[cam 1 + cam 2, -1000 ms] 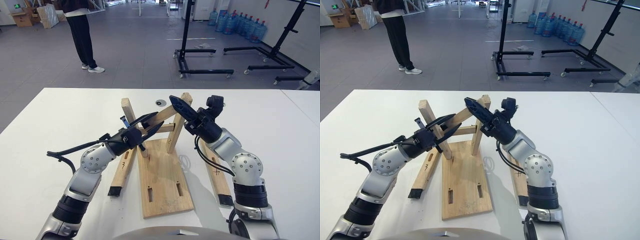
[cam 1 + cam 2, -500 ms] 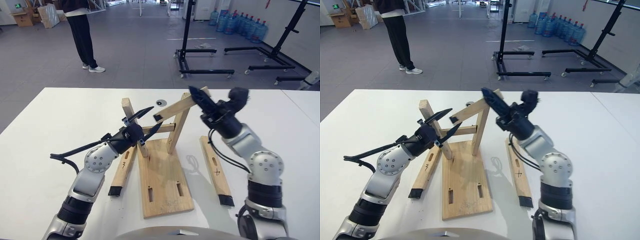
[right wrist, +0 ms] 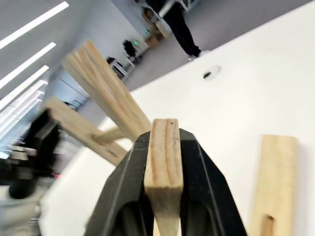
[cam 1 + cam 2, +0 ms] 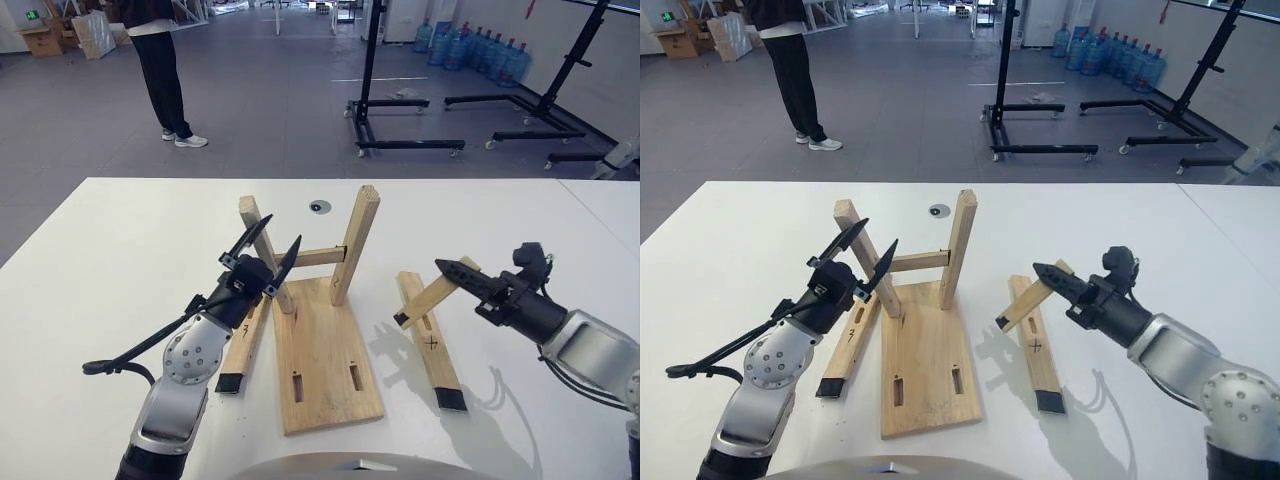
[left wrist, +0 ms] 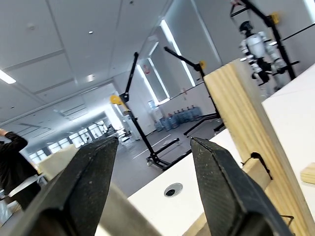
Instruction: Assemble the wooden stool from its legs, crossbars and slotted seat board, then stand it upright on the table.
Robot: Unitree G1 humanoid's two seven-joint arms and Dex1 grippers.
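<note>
The slotted seat board lies flat on the white table. At its far end two legs stand joined by a crossbar; the left one leans. My left gripper is open beside that leaning leg, nothing between its fingers. One loose leg lies left of the board, another right of it. Above the right one my right gripper is shut on a short crossbar that slants down toward the table.
A small round hole sits in the table behind the frame. Black wheeled stands and water bottles are on the floor beyond the far edge. Bare table stretches left and right.
My right gripper has pulled the short crossbar away from the standing frame, moving right and down to above the right loose leg. My left gripper has tilted upward beside the leaning leg.
</note>
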